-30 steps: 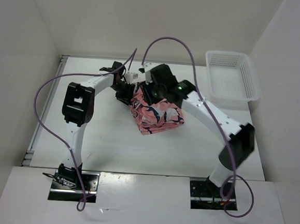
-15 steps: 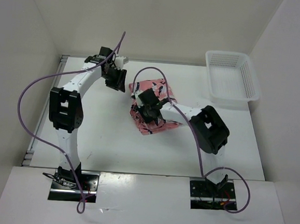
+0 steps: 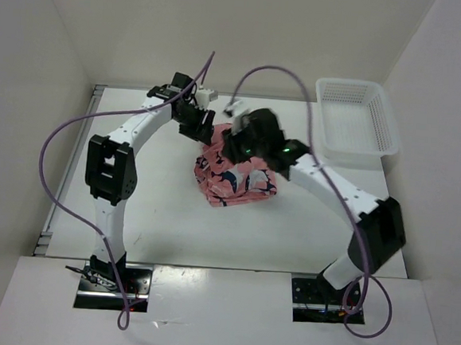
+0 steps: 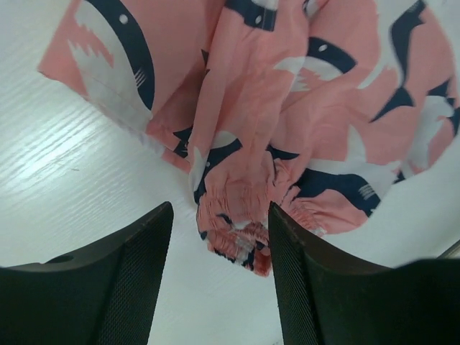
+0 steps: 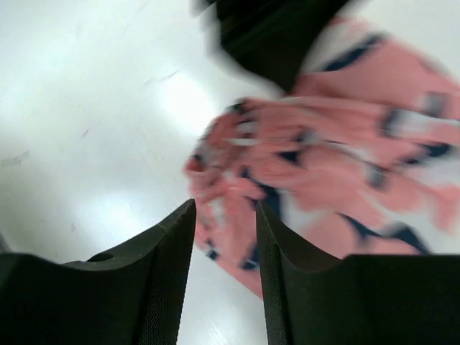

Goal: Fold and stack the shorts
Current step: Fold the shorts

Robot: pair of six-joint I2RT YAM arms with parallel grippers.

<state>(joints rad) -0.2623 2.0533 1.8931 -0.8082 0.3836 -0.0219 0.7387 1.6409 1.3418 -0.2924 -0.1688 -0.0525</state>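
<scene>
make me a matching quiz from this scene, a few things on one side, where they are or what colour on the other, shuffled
1 shorts
2 basket
3 left gripper
4 cables

a purple
b white, far right corner of the table
c pink with navy print, mid-table
d at the shorts' far left edge

Pairs: 1-c, 2-b, 3-d, 4-a

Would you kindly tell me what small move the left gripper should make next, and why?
Probably lower the left gripper and close it on the gathered waistband of the salmon-pink, whale-printed fabric shorts: its jaws stand open, with that bunched waistband below the fingertips, not yet gripped.
</scene>
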